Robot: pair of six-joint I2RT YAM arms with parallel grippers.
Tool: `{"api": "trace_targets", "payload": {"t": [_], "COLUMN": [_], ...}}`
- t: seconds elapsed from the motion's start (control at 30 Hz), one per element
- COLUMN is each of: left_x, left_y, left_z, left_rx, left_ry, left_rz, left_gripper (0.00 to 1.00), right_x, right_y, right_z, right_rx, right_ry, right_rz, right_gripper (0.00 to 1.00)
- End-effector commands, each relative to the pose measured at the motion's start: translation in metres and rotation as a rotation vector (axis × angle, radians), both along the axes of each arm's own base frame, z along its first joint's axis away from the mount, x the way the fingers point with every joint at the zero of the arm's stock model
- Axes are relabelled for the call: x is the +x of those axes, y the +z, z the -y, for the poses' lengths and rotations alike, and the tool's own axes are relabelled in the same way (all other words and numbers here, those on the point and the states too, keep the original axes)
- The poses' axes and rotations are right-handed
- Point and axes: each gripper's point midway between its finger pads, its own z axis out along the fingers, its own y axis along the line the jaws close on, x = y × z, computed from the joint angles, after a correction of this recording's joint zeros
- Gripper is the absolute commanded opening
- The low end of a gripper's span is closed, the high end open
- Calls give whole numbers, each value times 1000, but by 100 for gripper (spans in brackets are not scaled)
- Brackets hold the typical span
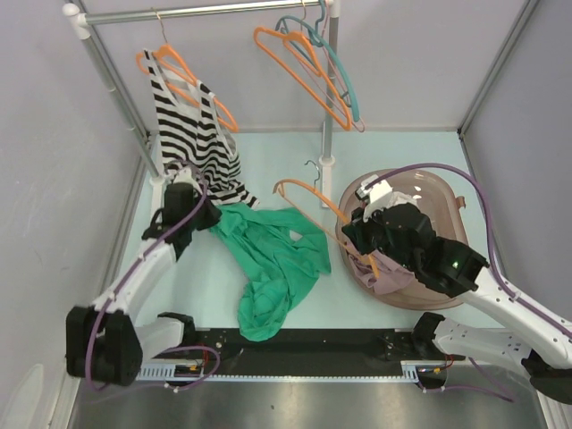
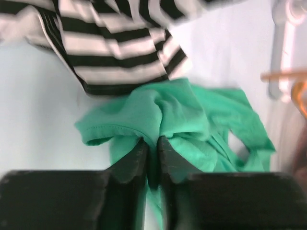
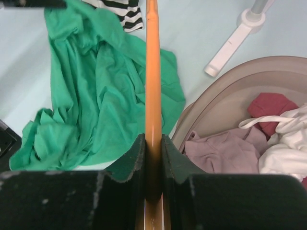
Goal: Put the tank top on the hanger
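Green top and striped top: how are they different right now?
The green top is plain; the striped top is black and white. The green top lies crumpled on the table; the striped top hangs from an orange hanger. The left gripper pinches the green top; nothing grips the striped top. Both are soft fabric tops.

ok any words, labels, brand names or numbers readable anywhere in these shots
None: no readable text in any view.
The tank top, hanger, striped top and basket show no print, tag or number.
The nearest thing to a sign is a small green light on the right arm, with no characters on it.
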Motion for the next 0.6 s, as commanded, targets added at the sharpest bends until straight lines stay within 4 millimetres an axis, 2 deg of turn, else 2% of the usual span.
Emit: {"api": "trace_targets", "payload": {"t": [0.0, 0.1, 0.13, 0.17, 0.2, 0.23, 0.27, 0.4, 0.47, 0.57], "left_x": [34, 34, 32, 27, 24, 20, 11, -14, -21, -18], "left_y": [2, -8, -4, -11, -11, -2, -13, -24, -27, -24], "left_z": [-17, -30, -29, -27, -24, -22, -20, -8, -5, -1], "left_rx": [132, 192, 177, 162, 141, 116, 95, -29, -62, -93], "left_ry": [-29, 12, 14, 8, 10, 11, 12, 17, 18, 12], "left_rz": [-72, -124, -106, -101, -89, -50, -57, -15, 27, 65], "left_gripper": [40, 59, 67, 75, 77, 78, 79, 78, 78, 76], "right_x": [-7, -9, -9, -9, -8, -7, -7, -4, -3, -4], "right_y": [18, 10, 8, 6, 6, 4, 2, 0, -1, -2], "right_z": [-8, -7, -7, -7, -7, -7, -9, -15, -19, -24], "right_rx": [92, 89, 88, 82, 80, 75, 66, 60, 61, 64], "right_ry": [27, 29, 27, 28, 24, 22, 27, 43, 51, 72], "right_rz": [14, -1, -4, -5, -2, -2, -2, 1, -3, -9], "right_gripper": [0, 0, 0, 0, 0, 0, 0, 0, 0, 0]}}
